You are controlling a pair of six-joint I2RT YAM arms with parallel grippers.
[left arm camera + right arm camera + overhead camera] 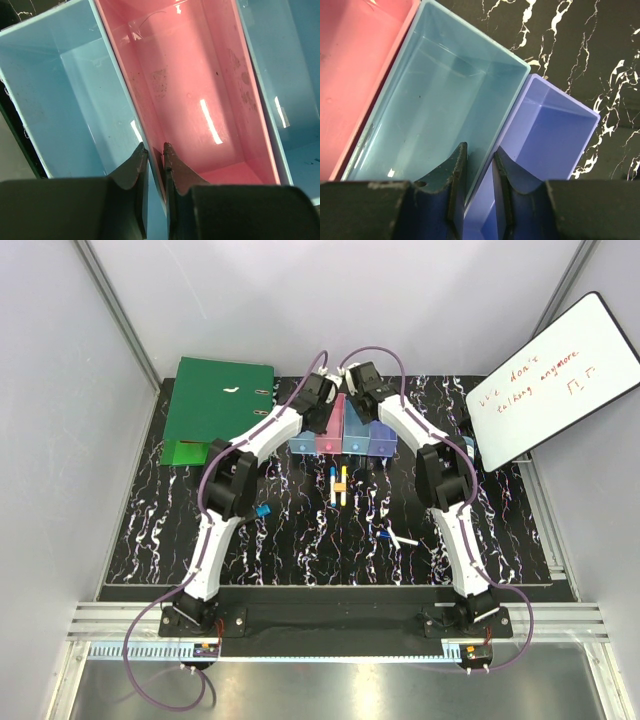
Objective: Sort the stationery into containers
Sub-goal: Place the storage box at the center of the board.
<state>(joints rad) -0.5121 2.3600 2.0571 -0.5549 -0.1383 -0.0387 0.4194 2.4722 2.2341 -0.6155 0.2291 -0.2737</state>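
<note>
Left gripper (153,150) clamped on bin row (372,443) blue-pink wall; right gripper (479,154) clamped on teal-violet wall. Plastic likely light, stiff, slick; doubled walls best hold.

Black, white-veined worktop (300,540). The row of four containers (345,445) stands directly beneath the left gripper (322,405) and right gripper (358,382), each closed over a dividing wall. A green ring binder (215,400) lies flat to the left of the left gripper. A whiteboard (560,375) leans well to the right of the right gripper. On the near side of both grippers lie a blue-white pen (332,480) and a yellow-white marker (343,485). Nearer still lie a small blue item (263,510), leftward, and a white stick (405,540), rightward.
</note>
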